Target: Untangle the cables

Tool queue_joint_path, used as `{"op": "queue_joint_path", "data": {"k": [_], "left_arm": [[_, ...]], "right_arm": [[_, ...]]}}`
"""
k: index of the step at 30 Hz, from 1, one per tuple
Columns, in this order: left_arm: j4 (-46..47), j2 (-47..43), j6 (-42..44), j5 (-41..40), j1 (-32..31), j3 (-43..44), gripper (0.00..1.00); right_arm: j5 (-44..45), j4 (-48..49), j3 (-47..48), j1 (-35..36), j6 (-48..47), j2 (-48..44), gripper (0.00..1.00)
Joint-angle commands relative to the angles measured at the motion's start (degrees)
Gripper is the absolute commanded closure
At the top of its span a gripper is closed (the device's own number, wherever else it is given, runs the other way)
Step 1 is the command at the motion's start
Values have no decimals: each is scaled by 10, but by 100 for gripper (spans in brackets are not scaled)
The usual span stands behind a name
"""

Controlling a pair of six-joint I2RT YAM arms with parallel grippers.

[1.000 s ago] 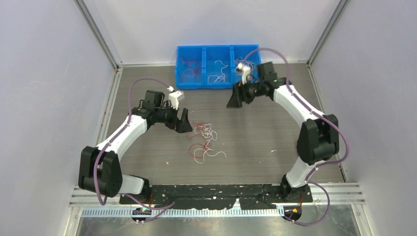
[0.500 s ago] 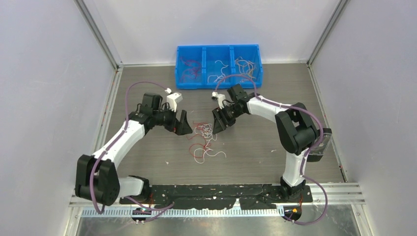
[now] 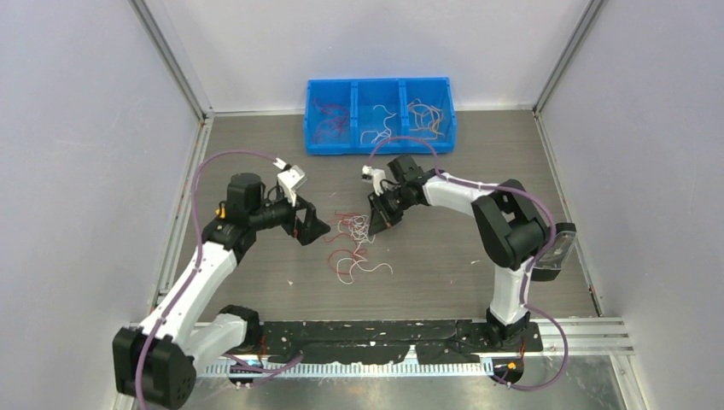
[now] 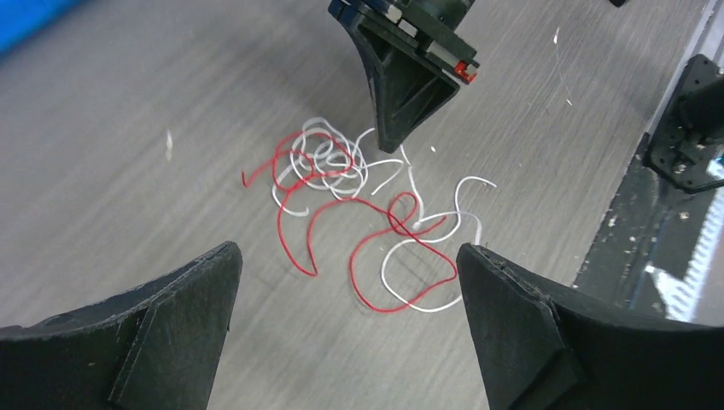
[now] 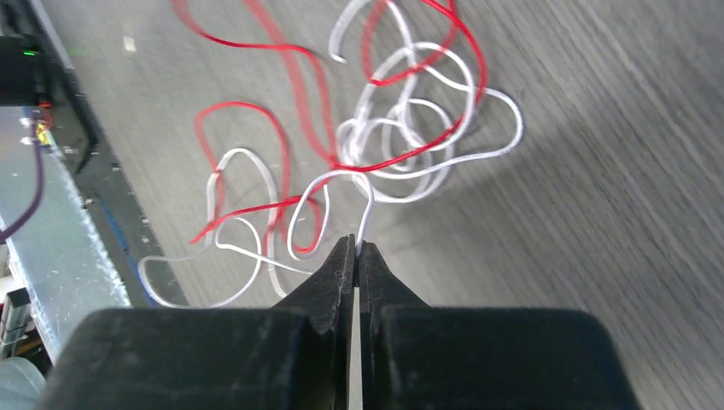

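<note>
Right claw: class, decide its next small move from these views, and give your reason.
Probably lift the right claw slowly, drawing the white cable up and clear. The jaws look shut on that cable's end, and the rest of it runs into the tangle of red and white loops lying on the table.

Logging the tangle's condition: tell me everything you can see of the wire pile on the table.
The cables are thin, curly red and white wires, seemingly plastic-coated, looped loosely over one another in a small tangle on the grey wood-grain table, near its middle. The right gripper is shut on one white strand at its edge; the open left gripper hovers apart.
</note>
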Motion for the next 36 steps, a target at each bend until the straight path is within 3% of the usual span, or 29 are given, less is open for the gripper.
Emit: {"op": "queue_joint_path", "data": {"k": [1, 10, 17, 21, 27, 36], "left_arm": [[140, -67, 84, 15, -21, -39, 0], [289, -60, 144, -77, -142, -34, 0], [323, -16, 73, -56, -187, -15, 1], [322, -9, 10, -45, -194, -44, 12], [296, -10, -30, -37, -194, -76, 44], [264, -32, -17, -36, -194, -73, 53]], "right_arm": [[-38, 37, 11, 3, -7, -145, 95], [-81, -11, 87, 18, -31, -234, 94], [-88, 15, 159, 24, 41, -281, 95], [-74, 61, 195, 24, 96, -307, 95], [-58, 142, 257, 24, 181, -325, 95], [-25, 206, 392, 19, 251, -300, 95]]}}
